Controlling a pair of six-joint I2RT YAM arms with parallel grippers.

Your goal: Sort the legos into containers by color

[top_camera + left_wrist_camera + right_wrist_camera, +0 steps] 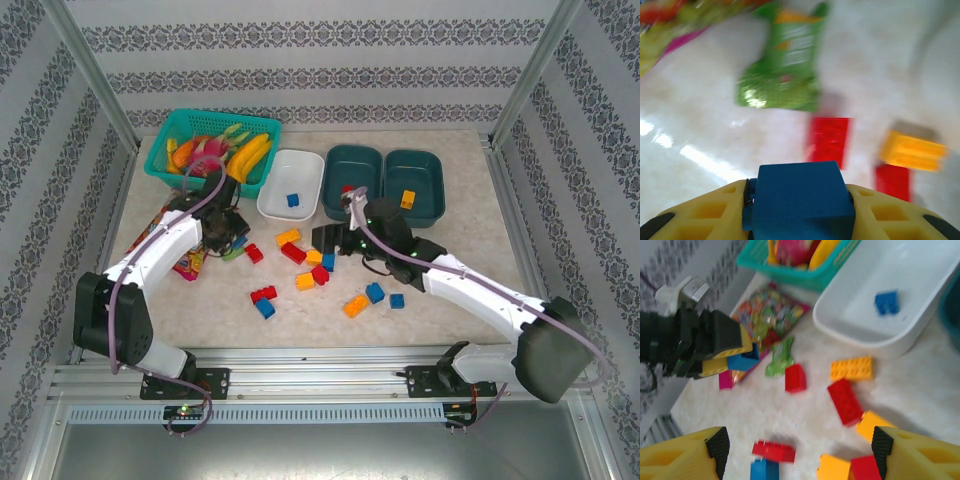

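The left gripper (pixel 799 220) is clamped on a blue lego (pixel 800 192), held above the desk (pixel 200 310). The right gripper (pixel 800 450) hangs wide open over scattered legos (pixel 845 400), holding nothing.

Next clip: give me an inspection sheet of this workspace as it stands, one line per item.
surface: pale marbled table, no spills seen.
job's things: white tub holds one sorted blue brick; right teal tub holds an orange brick; left teal tub is partly hidden by the arm; loose bricks in red, blue and orange are scattered in front.
clutter: fruit basket, snack bag, green packet.
grippers: left gripper shut on a blue brick; right gripper open above the loose bricks.
cables: lilac cables run along each arm.
surroundings: patterned walls, metal frame posts.
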